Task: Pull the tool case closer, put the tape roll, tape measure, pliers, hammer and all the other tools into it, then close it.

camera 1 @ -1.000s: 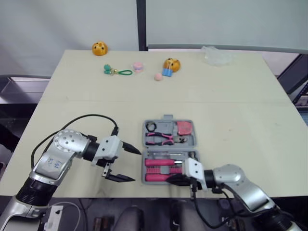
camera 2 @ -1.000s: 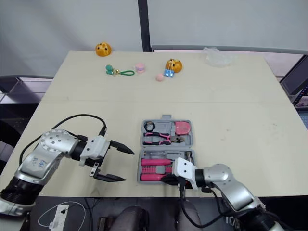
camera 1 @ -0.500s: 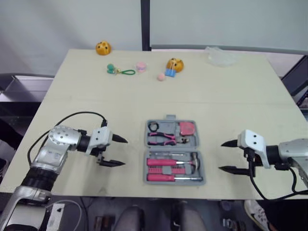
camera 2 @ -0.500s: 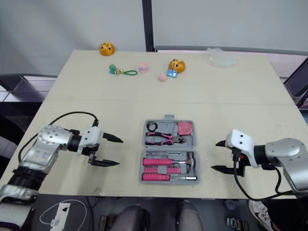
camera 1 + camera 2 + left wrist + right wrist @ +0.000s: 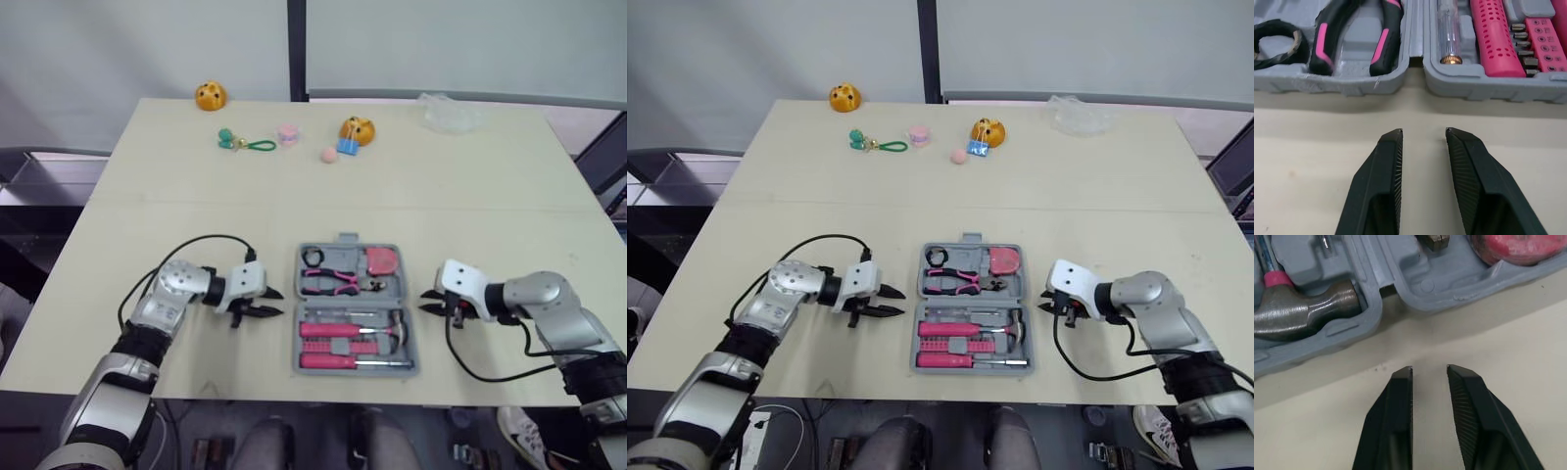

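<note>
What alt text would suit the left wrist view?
The left gripper, open and empty, points across bare table at the hinge of the open grey tool case. Inside lie pliers, a tape roll and a pink hammer handle.

tool case (image 5: 354, 245): grey | pliers (image 5: 328, 282): pink-and-black handles | hammer (image 5: 1308, 308): dark grey head, pink neck | table (image 5: 441, 196): beige

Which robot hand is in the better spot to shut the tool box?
Probably the right gripper, but only just: its open fingers point at the tool case by the hinge line, a touch nearer than the left gripper, which faces the opposite side the same way.
</note>
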